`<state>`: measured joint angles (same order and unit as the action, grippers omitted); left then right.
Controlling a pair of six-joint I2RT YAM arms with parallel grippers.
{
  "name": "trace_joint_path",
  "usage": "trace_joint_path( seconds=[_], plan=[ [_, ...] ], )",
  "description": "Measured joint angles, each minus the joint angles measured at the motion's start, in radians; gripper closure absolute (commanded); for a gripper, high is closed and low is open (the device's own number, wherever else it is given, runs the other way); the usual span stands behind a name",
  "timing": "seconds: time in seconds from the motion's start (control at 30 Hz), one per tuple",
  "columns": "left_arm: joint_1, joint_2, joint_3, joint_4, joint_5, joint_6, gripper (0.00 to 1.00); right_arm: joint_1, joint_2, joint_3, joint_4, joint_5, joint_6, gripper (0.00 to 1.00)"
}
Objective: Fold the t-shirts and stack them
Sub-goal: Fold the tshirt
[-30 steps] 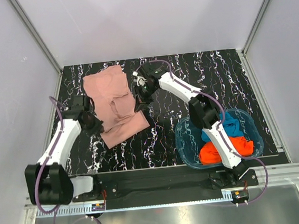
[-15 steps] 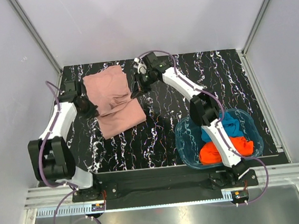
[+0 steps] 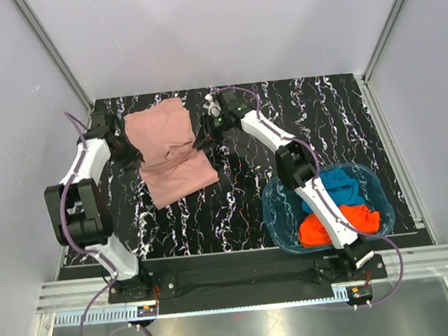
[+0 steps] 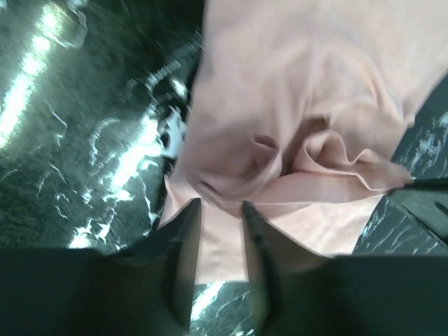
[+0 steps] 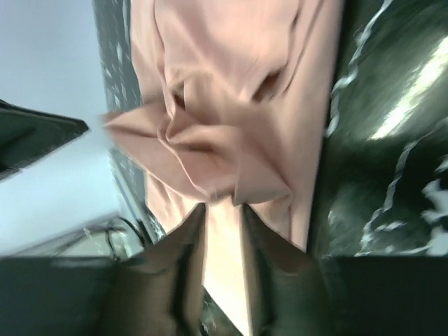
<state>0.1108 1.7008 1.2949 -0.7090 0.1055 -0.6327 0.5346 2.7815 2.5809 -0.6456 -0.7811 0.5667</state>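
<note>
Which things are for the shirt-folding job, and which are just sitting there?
For the job:
pink t-shirt
blue t-shirt
orange-red t-shirt

Just sitting there:
blue plastic tub, holding the blue and orange-red ones
black marbled table

Finds the left end effector higher in the frame than a second ago, up from mid-left to the left edge of the dusty-pink t-shirt, jaws parted instead of closed. Puts the right end effector slightly higher at the right edge, likewise parted. Shows the lower flap flatter, its middle still bunched.
</note>
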Motion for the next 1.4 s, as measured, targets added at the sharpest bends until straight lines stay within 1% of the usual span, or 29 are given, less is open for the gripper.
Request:
trace_joint_path(
  seconds=[0.03, 0.07, 0.1, 0.13, 0.17, 0.27, 0.37, 0.43, 0.5, 0.57, 0.63, 0.67, 0.7, 0.77, 0.8, 0.83, 0.87, 0.9, 0.97, 1.07, 1.17, 1.33, 1.4],
  plan=[
    [0.010, 0.016, 0.014, -0.002, -0.001, 0.005, 0.52, -0.007, 0.013, 0.011, 0.021, -0.003, 0.024, 0.60],
    [0.019, 0.037, 0.039, -0.009, 0.000, 0.014, 0.47, -0.016, 0.023, 0.021, 0.042, -0.006, 0.047, 0.56],
    [0.028, 0.062, 0.071, -0.012, 0.000, 0.021, 0.45, -0.027, 0.032, 0.035, 0.059, -0.007, 0.069, 0.45],
    [0.034, 0.087, 0.104, -0.014, 0.000, 0.033, 0.44, -0.041, 0.038, 0.046, 0.079, -0.008, 0.096, 0.39],
    [0.040, 0.104, 0.132, -0.015, -0.001, 0.042, 0.44, -0.056, 0.041, 0.055, 0.100, -0.010, 0.120, 0.37],
    [0.048, 0.108, 0.179, -0.016, -0.006, 0.076, 0.43, -0.106, 0.037, 0.073, 0.156, -0.018, 0.168, 0.37],
    [0.049, 0.045, 0.158, -0.002, 0.017, 0.105, 0.44, -0.146, 0.015, 0.051, 0.168, -0.024, 0.184, 0.38],
    [0.049, -0.013, 0.114, 0.018, 0.056, 0.117, 0.47, -0.158, -0.023, -0.010, 0.167, -0.025, 0.175, 0.41],
    [0.049, -0.072, 0.049, 0.049, 0.124, 0.124, 0.48, -0.153, -0.071, -0.085, 0.148, -0.029, 0.155, 0.41],
    [0.049, -0.120, -0.037, 0.098, 0.194, 0.125, 0.45, -0.137, -0.107, -0.134, 0.118, -0.034, 0.119, 0.39],
    [0.048, -0.135, -0.109, 0.125, 0.253, 0.126, 0.43, -0.108, -0.127, -0.151, 0.083, -0.037, 0.070, 0.39],
    [0.047, -0.135, -0.141, 0.140, 0.277, 0.127, 0.43, -0.091, -0.134, -0.156, 0.070, -0.038, 0.048, 0.41],
    [0.047, -0.132, -0.163, 0.150, 0.297, 0.127, 0.43, -0.074, -0.140, -0.164, 0.063, -0.044, 0.029, 0.45],
    [0.047, -0.123, -0.206, 0.190, 0.356, 0.124, 0.49, -0.043, -0.151, -0.190, 0.058, -0.054, 0.007, 0.57],
    [0.047, -0.113, -0.214, 0.206, 0.390, 0.119, 0.53, -0.030, -0.154, -0.203, 0.059, -0.061, 0.003, 0.60],
    [0.047, -0.095, -0.215, 0.229, 0.421, 0.113, 0.59, -0.019, -0.154, -0.216, 0.058, -0.072, 0.002, 0.64],
    [0.047, -0.074, -0.214, 0.261, 0.449, 0.104, 0.60, -0.011, -0.154, -0.226, 0.058, -0.079, 0.003, 0.71],
    [0.047, -0.047, -0.212, 0.288, 0.473, 0.098, 0.62, -0.006, -0.154, -0.235, 0.057, -0.085, 0.002, 0.76],
    [0.047, 0.017, -0.202, 0.328, 0.501, 0.084, 0.64, -0.002, -0.154, -0.246, 0.056, -0.101, 0.004, 0.80],
    [0.047, 0.119, -0.171, 0.356, 0.522, 0.073, 0.65, 0.002, -0.154, -0.264, 0.072, -0.117, 0.005, 0.83],
    [0.047, 0.210, -0.106, 0.364, 0.529, 0.071, 0.66, 0.006, -0.158, -0.332, 0.100, -0.128, 0.004, 0.84],
    [0.048, 0.295, 0.011, 0.359, 0.541, 0.071, 0.65, 0.015, -0.163, -0.472, 0.103, -0.127, -0.008, 0.85],
    [0.050, 0.317, 0.057, 0.359, 0.543, 0.074, 0.65, 0.015, -0.174, -0.508, 0.105, -0.154, -0.010, 0.85]
  ],
)
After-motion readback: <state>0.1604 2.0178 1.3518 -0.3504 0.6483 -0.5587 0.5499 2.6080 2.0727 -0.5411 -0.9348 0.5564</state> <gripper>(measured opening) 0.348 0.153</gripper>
